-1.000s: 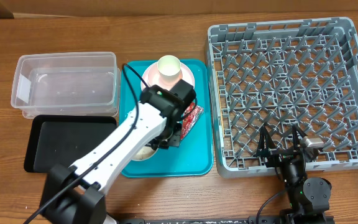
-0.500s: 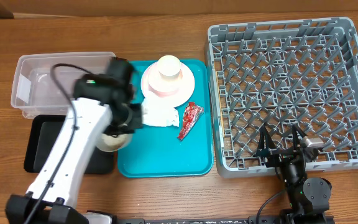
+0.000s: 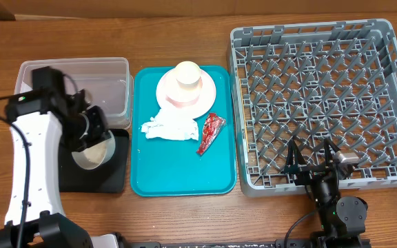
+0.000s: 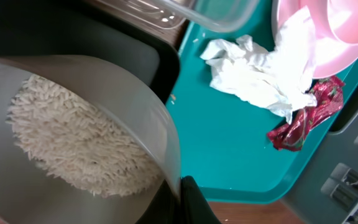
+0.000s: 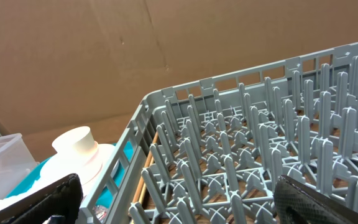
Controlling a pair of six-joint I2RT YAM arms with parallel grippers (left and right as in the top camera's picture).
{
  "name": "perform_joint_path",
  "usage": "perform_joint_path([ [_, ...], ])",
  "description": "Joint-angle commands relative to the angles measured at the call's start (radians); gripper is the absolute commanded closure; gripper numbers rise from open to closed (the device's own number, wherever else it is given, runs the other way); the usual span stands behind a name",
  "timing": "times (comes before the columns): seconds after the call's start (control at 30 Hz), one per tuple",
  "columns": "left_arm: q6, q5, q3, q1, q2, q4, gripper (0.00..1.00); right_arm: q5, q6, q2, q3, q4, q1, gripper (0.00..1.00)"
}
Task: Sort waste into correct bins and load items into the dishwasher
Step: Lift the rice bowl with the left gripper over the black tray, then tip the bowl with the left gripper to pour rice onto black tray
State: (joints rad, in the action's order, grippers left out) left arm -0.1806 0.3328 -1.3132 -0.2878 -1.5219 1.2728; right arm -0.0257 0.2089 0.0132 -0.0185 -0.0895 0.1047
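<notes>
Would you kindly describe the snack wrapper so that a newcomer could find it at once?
Find the teal tray in the middle of the table, left of the grey dish rack. Near its right edge, beside the crumpled white napkin, lies the snack wrapper. It alone is red and crinkled.

This is looking like a robotics lab: a wooden tabletop [image 3: 185, 21] is carrying a dish rack [image 3: 309, 28], with cardboard sheeting [image 5: 104, 62] standing behind.

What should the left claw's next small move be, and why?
Probably tip the whitish-grey bowl so the rice pours into the black tray: the left claw grips the bowl's rim above that tray, rice inside it.
</notes>
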Motion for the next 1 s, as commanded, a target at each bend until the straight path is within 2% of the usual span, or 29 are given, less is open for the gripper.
perform_joint_path([
  [0.0, 0.066, 0.092, 0.038, -0.064, 0.025, -0.021, 0.96, 0.005, 0.002, -0.008, 0.011, 0.006, -0.005, 0.0],
  [0.13, 0.114, 0.195, 0.097, -0.147, 0.025, -0.066, 0.96, 0.005, 0.002, -0.008, 0.011, 0.006, -0.005, 0.0],
  [0.4, 0.352, 0.568, 0.204, -0.363, 0.025, -0.137, 0.96, 0.005, 0.002, -0.008, 0.011, 0.006, -0.005, 0.0],
  [0.57, 0.457, 0.742, 0.256, -0.501, 0.024, -0.135, 0.96, 0.005, 0.002, -0.008, 0.011, 0.006, -0.005, 0.0],
  [0.97, 0.649, 1.008, 0.425, -0.797, 0.024, -0.135, 0.96, 0.005, 0.002, -0.008, 0.011, 0.006, -0.005, 0.0],
])
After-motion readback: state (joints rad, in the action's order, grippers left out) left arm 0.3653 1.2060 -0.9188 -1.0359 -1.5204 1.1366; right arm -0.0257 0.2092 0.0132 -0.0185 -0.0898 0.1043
